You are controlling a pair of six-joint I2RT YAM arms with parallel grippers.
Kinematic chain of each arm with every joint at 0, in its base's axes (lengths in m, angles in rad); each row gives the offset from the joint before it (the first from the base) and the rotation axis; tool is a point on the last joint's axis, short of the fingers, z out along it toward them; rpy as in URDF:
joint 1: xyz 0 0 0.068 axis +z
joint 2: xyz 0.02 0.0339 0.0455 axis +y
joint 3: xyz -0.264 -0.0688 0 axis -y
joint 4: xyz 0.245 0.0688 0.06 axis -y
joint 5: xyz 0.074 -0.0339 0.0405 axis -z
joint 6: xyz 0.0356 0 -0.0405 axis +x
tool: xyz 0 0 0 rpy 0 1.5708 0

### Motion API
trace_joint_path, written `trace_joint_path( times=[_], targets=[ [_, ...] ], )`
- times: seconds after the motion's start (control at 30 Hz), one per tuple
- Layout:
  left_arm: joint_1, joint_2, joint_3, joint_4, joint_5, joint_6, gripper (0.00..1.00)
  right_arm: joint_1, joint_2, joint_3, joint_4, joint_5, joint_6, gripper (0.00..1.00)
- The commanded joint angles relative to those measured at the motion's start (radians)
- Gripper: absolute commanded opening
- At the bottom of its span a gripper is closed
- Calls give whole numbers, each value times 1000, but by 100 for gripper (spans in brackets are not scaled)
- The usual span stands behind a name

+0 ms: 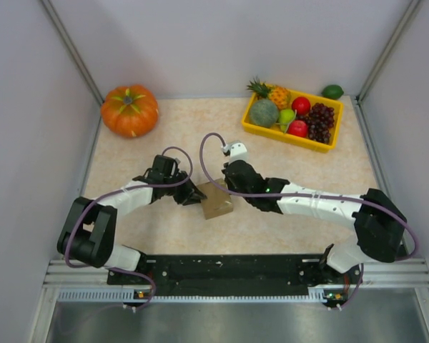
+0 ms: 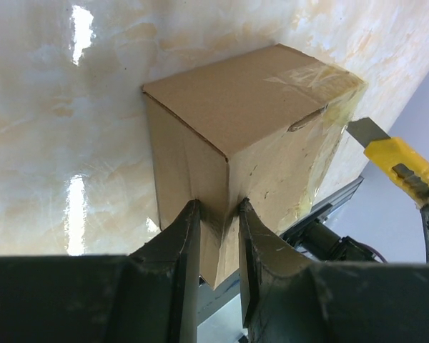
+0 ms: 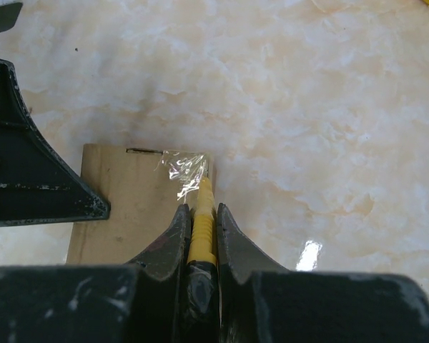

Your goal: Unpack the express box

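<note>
The express box (image 1: 217, 206) is a small brown taped carton near the table's middle front. In the left wrist view my left gripper (image 2: 219, 211) is shut on one vertical corner edge of the box (image 2: 250, 114). My right gripper (image 3: 199, 211) is shut on a yellow utility knife (image 3: 203, 214). The knife's blade tip sits at the clear tape on the right edge of the box top (image 3: 132, 200). The knife (image 2: 397, 161) also shows in the left wrist view, its blade close to the box's taped corner. From above, both grippers meet at the box, the left one (image 1: 189, 193) on its left and the right one (image 1: 227, 187) above it.
An orange pumpkin (image 1: 129, 110) stands at the back left. A yellow tray (image 1: 268, 131) of fruit sits at the back right, with a green fruit (image 1: 332, 91) behind it. Grey walls close in the table on three sides. The arms' mounting rail (image 1: 229, 271) runs along the near edge.
</note>
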Motion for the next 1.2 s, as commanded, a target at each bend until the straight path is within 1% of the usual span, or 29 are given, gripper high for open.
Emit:
trace_joint_path(
  times=[0.0, 0.17, 0.27, 0.47, 0.6, 0.83, 1.17],
  targets=[
    [3, -16, -23, -31, -127, -79, 4, 20, 8, 96, -131, -3, 37, 0],
    [3, -31, -23, -19, -136, -107, 3, 20, 38, 115, -174, -43, 55, 0],
    [3, -27, -19, -8, -118, -107, 3, 20, 45, 119, -180, -65, 63, 0],
    [3, -21, -17, -16, -110, -76, 1, 20, 79, 135, -187, -22, 51, 0],
    [3, -7, -9, -22, -84, -42, 1, 20, 28, 141, -180, 18, 17, 0],
    [3, 10, -11, -25, -72, -4, 2, 20, -54, 125, -86, -14, -29, 0],
    [3, 33, -6, -26, -53, 24, 3, 16, 2, 130, -47, -28, -37, 0]
  ],
)
